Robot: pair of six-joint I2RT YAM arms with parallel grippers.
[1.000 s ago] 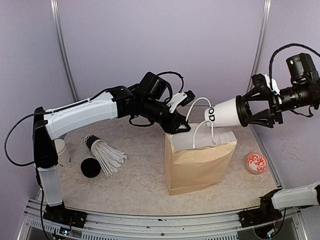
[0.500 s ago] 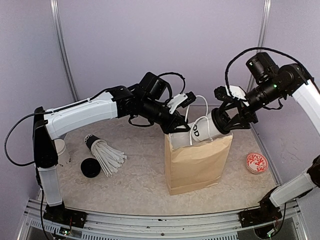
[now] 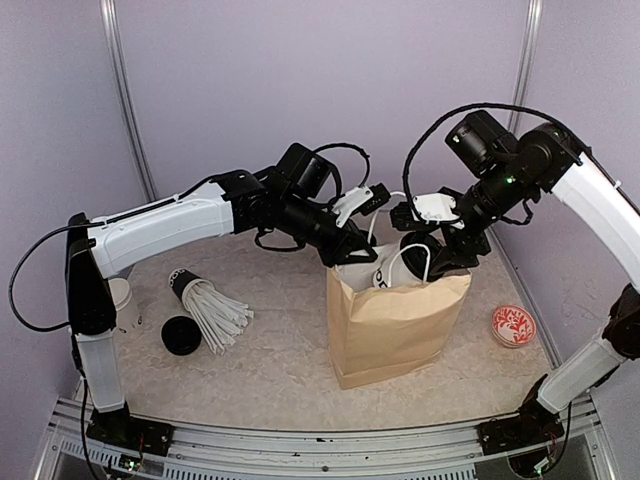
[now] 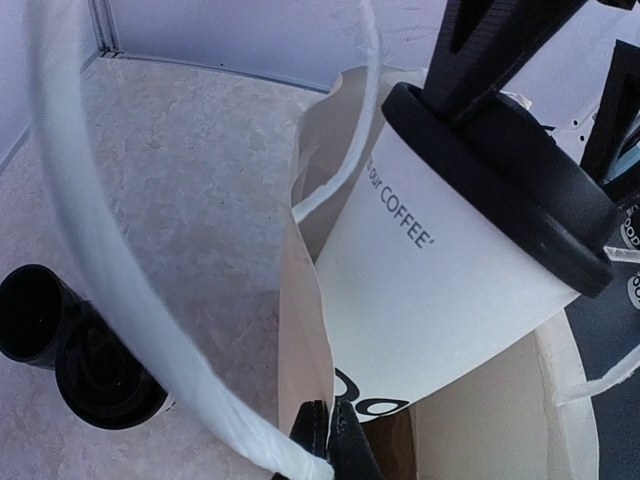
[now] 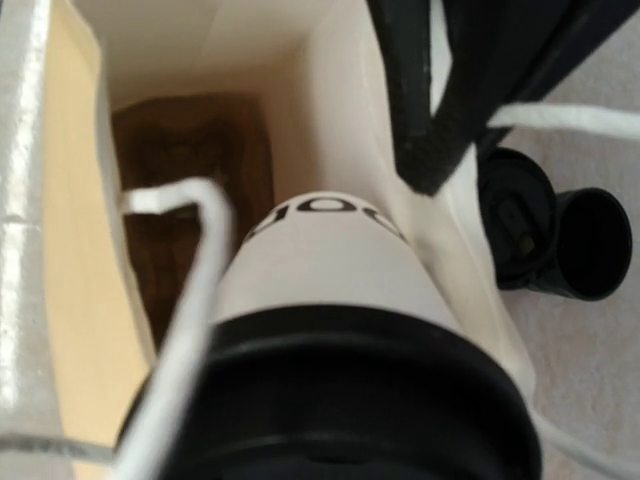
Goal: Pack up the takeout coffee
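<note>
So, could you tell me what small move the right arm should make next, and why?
Probably ease straight down a little further. The right gripper holds the white paper takeout cup with a black plastic lid tilted, only its base inside the brown paper bag, whose floor has a brown cardboard cup holder on it. The left gripper pinches the rim open, clearing the way.

white takeout cup (image 4: 430,290) printed in black "…our COFFEE" along its side, larger rounded black letters near its base only partly readable

Cup (image 3: 398,268) base hidden inside bag (image 3: 390,330); lid (image 5: 340,400) blurred, cut off by right-wrist frame bottom.
</note>
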